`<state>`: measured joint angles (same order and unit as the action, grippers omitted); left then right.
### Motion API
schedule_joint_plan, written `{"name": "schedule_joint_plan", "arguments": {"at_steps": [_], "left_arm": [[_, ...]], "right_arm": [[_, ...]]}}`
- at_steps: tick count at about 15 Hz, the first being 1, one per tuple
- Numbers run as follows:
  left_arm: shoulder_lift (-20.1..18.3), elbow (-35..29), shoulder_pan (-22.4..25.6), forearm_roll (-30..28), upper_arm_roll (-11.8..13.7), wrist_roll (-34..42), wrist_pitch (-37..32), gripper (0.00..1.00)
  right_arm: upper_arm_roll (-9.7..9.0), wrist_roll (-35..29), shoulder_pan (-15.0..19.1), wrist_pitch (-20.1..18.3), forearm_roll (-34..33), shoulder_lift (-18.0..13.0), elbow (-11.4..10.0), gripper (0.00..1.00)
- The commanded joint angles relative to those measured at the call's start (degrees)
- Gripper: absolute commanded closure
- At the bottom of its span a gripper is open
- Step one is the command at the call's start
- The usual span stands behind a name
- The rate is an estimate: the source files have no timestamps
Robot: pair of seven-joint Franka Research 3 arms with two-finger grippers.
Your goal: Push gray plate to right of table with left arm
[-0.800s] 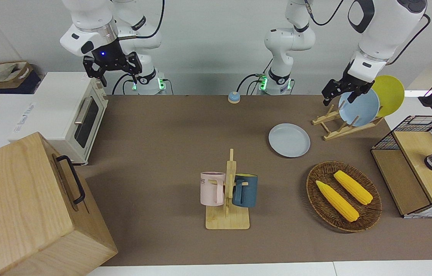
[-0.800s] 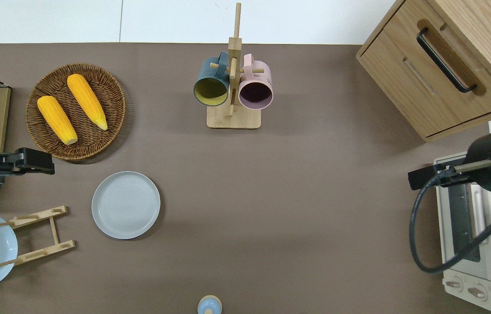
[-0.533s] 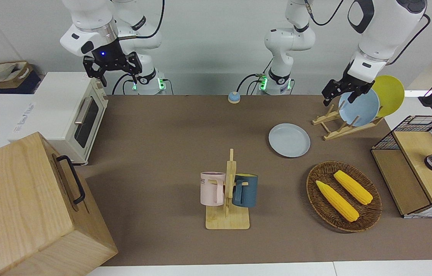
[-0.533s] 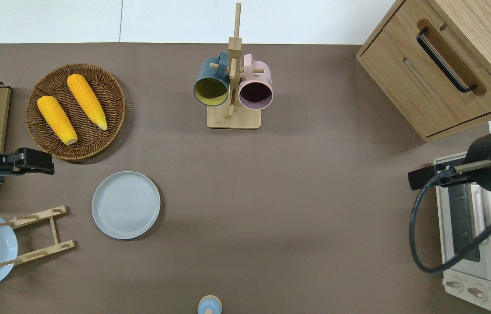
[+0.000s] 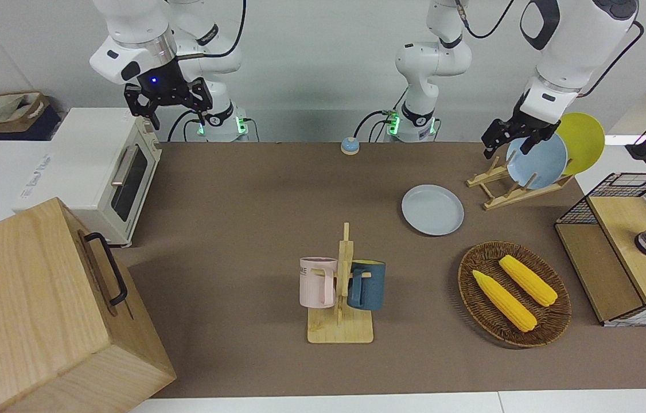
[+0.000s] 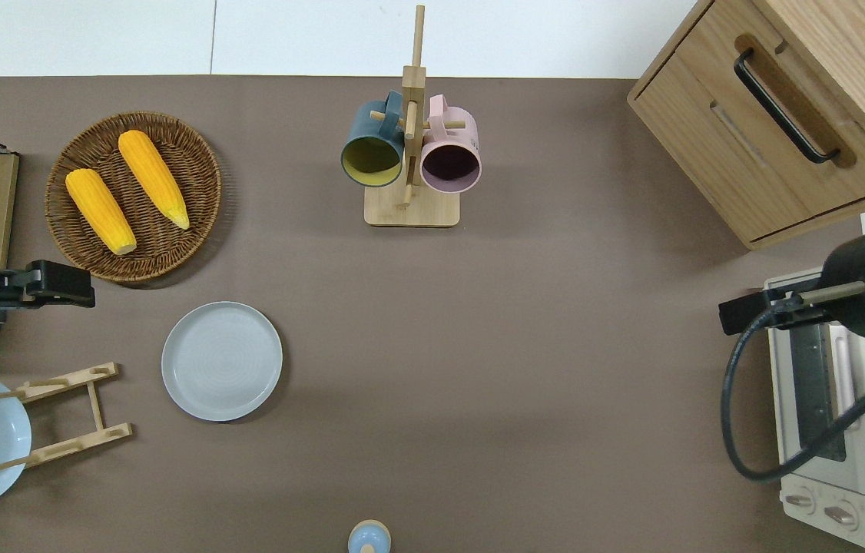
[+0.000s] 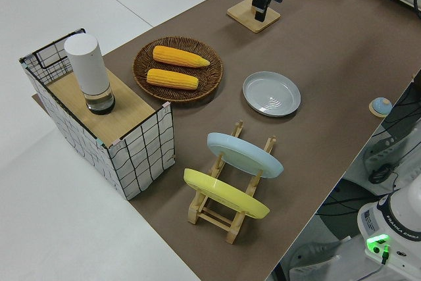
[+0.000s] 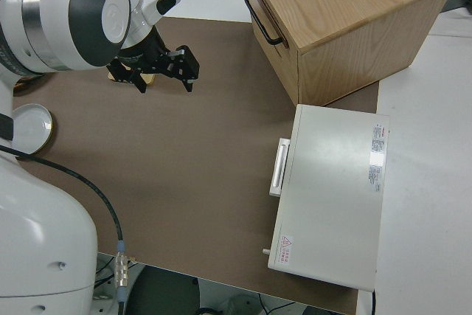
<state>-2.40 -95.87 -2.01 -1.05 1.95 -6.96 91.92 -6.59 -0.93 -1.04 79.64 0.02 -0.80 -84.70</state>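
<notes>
The gray plate (image 5: 432,209) lies flat on the brown table (image 5: 254,201), toward the left arm's end; it also shows in the overhead view (image 6: 222,361) and the left side view (image 7: 272,93). My left gripper (image 5: 506,150) is open and empty, up in the air. In the overhead view the left gripper (image 6: 67,284) is over the table between the wicker basket and the plate rack, apart from the gray plate. My right gripper (image 5: 181,115) is open and parked; it also shows in the right side view (image 8: 166,82).
A wooden plate rack (image 5: 515,186) holds a sky-blue plate (image 5: 538,160) and a yellow plate (image 5: 584,140). A wicker basket (image 5: 515,292) holds two corn cobs. A mug rack (image 5: 343,287), a wooden cabinet (image 5: 42,310), a toaster oven (image 5: 108,172) and a small bell (image 5: 349,145) also stand here.
The left gripper has shifted only very slightly. The gray plate and the right arm have not moved.
</notes>
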Motion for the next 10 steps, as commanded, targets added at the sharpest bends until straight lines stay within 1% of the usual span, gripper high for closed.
{"name": "schedule_joint_plan", "arguments": {"at_steps": [1, 5, 8, 10], "left_arm": [[0.3, 0.8, -0.5, 1.0, 0.3, 0.5, 0.0, 0.00], [0.3, -0.2, -0.4, 1.0, 0.8, 1.1, 0.3, 0.00], [-0.5, -4.5, 0.1, 2.6, 1.0, 1.9, 3.6, 0.00], [-1.5, -7.4, 0.1, 2.6, 1.5, 1.9, 6.1, 0.00]], "right_arm": [[-0.88, -0.7, 1.1, -0.9, 0.3, -0.2, 0.5, 0.017], [-0.96, -0.7, 1.1, -0.9, 0.3, -0.2, 0.5, 0.017], [-0.88, -0.7, 1.1, -0.9, 0.3, -0.2, 0.5, 0.017], [-0.88, -0.7, 1.1, -0.9, 0.3, -0.2, 0.5, 0.017]]}}
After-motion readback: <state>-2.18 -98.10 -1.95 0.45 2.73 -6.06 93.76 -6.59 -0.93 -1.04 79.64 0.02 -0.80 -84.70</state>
